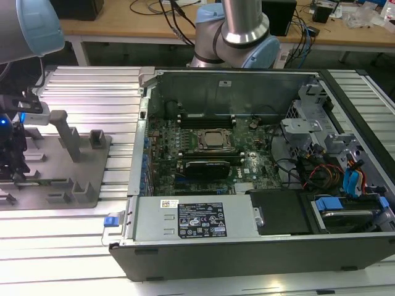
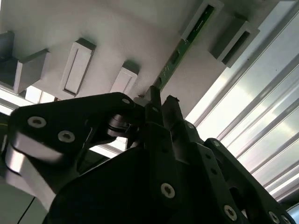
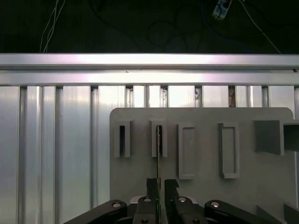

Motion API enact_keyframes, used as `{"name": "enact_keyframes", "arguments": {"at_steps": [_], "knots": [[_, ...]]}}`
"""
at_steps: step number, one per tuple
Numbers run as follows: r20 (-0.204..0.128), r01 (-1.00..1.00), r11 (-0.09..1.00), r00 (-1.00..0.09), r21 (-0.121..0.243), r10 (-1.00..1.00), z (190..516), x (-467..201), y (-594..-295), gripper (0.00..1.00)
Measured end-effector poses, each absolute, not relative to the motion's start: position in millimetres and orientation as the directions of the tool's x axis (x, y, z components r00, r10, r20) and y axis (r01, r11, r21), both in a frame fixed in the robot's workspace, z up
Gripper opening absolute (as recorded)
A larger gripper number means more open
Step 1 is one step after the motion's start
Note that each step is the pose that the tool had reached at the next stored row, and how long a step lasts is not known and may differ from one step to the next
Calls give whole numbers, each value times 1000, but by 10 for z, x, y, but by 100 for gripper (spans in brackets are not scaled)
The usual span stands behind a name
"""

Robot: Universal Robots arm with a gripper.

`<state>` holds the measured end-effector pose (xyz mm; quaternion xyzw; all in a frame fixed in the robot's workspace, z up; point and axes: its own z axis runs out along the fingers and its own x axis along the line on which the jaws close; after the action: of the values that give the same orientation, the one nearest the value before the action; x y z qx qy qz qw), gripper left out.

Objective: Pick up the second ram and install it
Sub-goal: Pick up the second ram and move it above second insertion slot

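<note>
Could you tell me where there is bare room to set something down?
The ribbed table is bare behind and in front of the grey tray. The computer case is crowded; the end effector sits at the second ram.

Hand [image 3: 161,183] low, apparently vertical.

Silver arm tube [image 1: 245,18], pale blue joint caps [image 1: 38,24], black tool [image 2: 162,100], silver screws [image 2: 167,190]
</note>
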<state>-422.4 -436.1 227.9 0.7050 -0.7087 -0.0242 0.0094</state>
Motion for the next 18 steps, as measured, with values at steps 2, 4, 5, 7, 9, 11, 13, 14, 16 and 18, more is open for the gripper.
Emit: {"name": "enact_keyframes", "arguments": {"at_steps": [2,4,5,7,9,11,13,14,16,18], "knots": [[-21,-999,2,-3,46,-1000,2264,-4228,-4361,28],[-21,-999,-20,19,41,-1000,2215,-4240,-4361,28],[-21,-999,-28,27,40,-999,2181,-4246,-4361,28],[-21,-999,-34,34,40,-999,2131,-4248,-4361,28],[-21,-998,-39,38,40,-999,2102,-4249,-4360,28],[-19,-998,-41,40,40,-999,2080,-4249,-4349,28],[-19,-998,-41,40,40,-999,2080,-4249,-4349,28],[-19,-998,-41,40,40,-999,2079,-4249,-4337,28],[-19,-998,-41,40,40,-999,2080,-4249,-4336,28],[-19,-998,-41,40,40,-999,2079,-4249,-4334,28]]}}
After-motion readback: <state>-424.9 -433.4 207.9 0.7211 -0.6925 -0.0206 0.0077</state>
